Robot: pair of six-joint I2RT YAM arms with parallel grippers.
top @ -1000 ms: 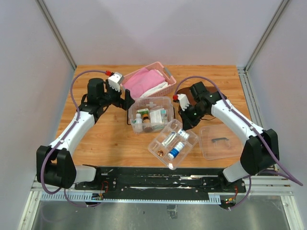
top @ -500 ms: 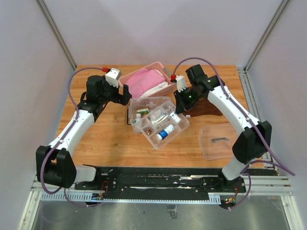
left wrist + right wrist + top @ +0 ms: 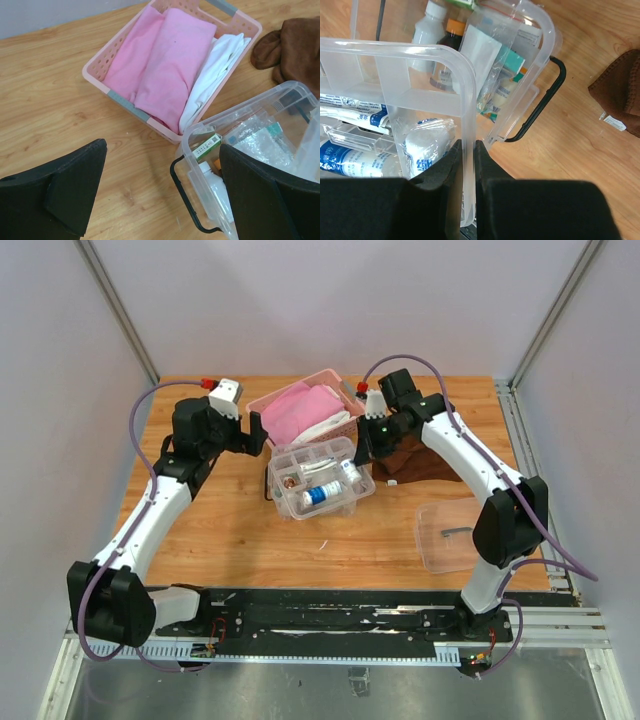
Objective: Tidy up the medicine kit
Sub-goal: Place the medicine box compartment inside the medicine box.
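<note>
The medicine kit's clear box (image 3: 274, 490) stands mid-table and holds small bottles and packets. My right gripper (image 3: 366, 454) is shut on one wall of the divided clear tray (image 3: 322, 478) and holds it tilted over the open box. In the right wrist view the pads (image 3: 445, 165) pinch the tray's wall (image 3: 466, 100), with a blue-labelled bottle (image 3: 350, 157) in the tray and the box (image 3: 542, 55) below. My left gripper (image 3: 254, 434) is open and empty just left of the box. In the left wrist view (image 3: 162, 195) it stands over the box's black latch (image 3: 185, 200).
The kit's clear lid (image 3: 440, 550) with its dark handle lies on the table at the front right. A pink slatted basket (image 3: 345, 420) with pink and white cloth stands behind the box. A brown cloth (image 3: 415, 460) lies to the right of the box, under my right arm.
My right gripper has carried the tray from the table in front and right of the box back and left over the box. My left gripper has drawn back a little.
</note>
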